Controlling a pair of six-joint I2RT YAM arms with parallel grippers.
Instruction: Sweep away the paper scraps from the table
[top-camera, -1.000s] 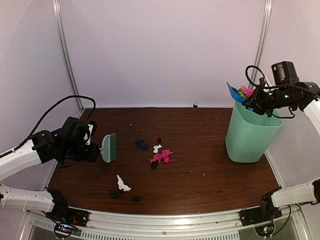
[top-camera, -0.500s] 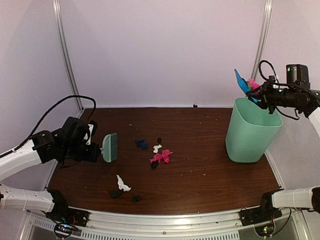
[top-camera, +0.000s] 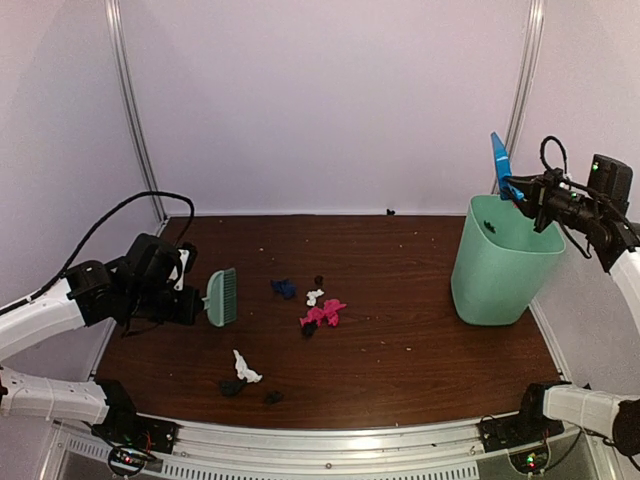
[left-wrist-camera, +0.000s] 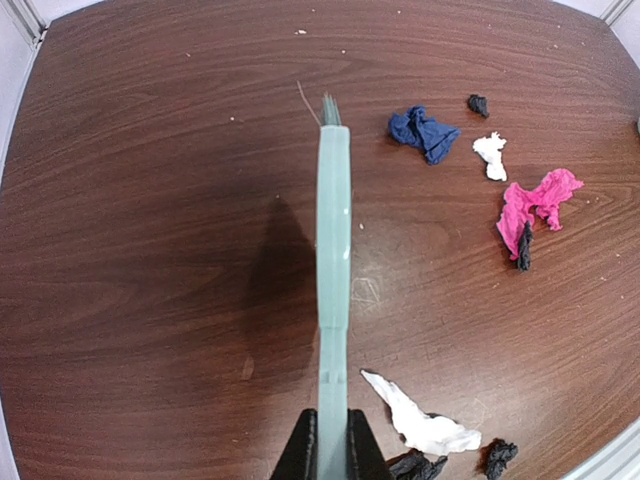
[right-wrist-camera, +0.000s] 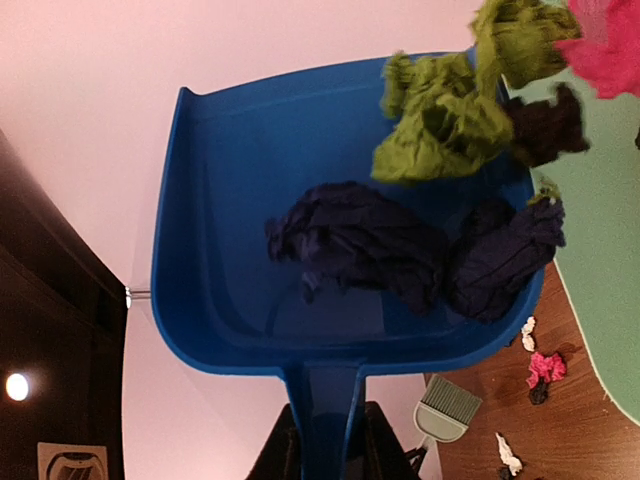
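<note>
Paper scraps lie on the table (top-camera: 420, 340): a blue wad (top-camera: 283, 289), a pink wad (top-camera: 323, 313), two white ones (top-camera: 245, 368) and black ones (top-camera: 232, 387). They also show in the left wrist view: blue (left-wrist-camera: 423, 132), pink (left-wrist-camera: 535, 203), white (left-wrist-camera: 420, 423). My left gripper (top-camera: 190, 297) is shut on the handle of the mint-green brush (left-wrist-camera: 333, 250), held on edge above the table left of the scraps. My right gripper (top-camera: 535, 200) is shut on the blue dustpan (right-wrist-camera: 300, 250), tipped steeply over the bin. Dark blue (right-wrist-camera: 360, 245) wads still lie in the pan; green (right-wrist-camera: 440, 110) and pink (right-wrist-camera: 605, 40) wads slide from it.
The mint-green bin (top-camera: 500, 265) stands at the table's right side. A silver rail (top-camera: 330, 440) runs along the near edge. White walls close in the back and sides. A black cable (top-camera: 110, 215) loops over the left arm.
My right gripper has raised and tipped the dustpan more upright over the bin, and the wads in it have slid toward the bin. The left arm and brush have hardly moved.
</note>
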